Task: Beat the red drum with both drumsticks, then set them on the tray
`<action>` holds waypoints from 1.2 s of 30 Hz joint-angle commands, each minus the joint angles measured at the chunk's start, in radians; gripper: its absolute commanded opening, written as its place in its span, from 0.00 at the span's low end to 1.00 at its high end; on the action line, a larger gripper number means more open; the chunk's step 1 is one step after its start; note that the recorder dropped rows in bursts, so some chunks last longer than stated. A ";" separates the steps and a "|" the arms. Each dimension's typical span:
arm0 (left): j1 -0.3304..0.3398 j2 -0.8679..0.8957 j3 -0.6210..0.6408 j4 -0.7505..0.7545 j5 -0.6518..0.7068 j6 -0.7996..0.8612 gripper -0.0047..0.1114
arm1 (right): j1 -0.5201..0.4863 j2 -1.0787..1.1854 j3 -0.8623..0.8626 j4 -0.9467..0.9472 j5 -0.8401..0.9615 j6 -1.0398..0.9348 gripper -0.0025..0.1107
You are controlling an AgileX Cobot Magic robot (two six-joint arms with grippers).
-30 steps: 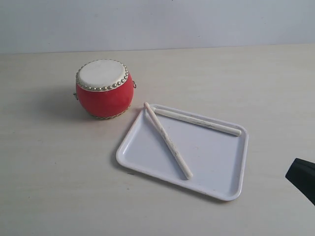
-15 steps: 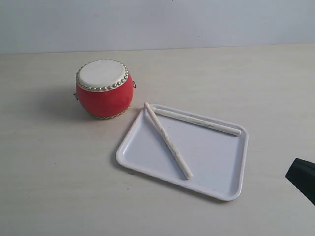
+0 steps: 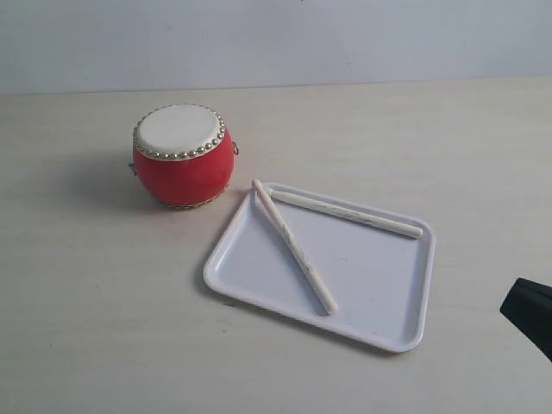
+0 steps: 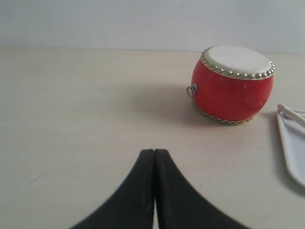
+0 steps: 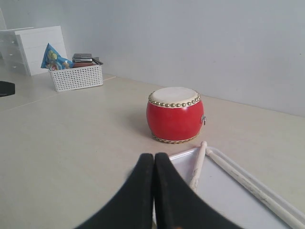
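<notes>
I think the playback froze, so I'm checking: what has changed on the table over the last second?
Nothing visibly changed. The red drum stands in the same spot, and the drumsticks lie as before on the tray, neither one held. The left gripper and the right gripper are shut and empty.

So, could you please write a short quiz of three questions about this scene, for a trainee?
1. True or false: both drumsticks lie on the white tray.
2. Where does the red drum stand? A) inside the tray; B) on the table, beside the tray; C) on top of a drumstick.
3. Fill in: the left pincer and the right pincer are both ____ and hold nothing.

Key: 1 true; 2 B; 3 shut.
</notes>
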 commanded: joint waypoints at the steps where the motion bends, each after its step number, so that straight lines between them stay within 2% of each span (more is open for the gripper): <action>1: 0.002 -0.005 0.004 -0.004 -0.006 0.000 0.04 | 0.000 -0.005 0.005 0.004 0.020 -0.002 0.02; 32: 0.002 -0.005 0.004 -0.004 -0.006 -0.003 0.04 | 0.000 -0.005 0.005 0.004 0.020 -0.002 0.02; 36: 0.023 -0.005 0.004 -0.004 -0.006 -0.003 0.04 | 0.000 -0.005 0.005 0.004 0.020 -0.002 0.02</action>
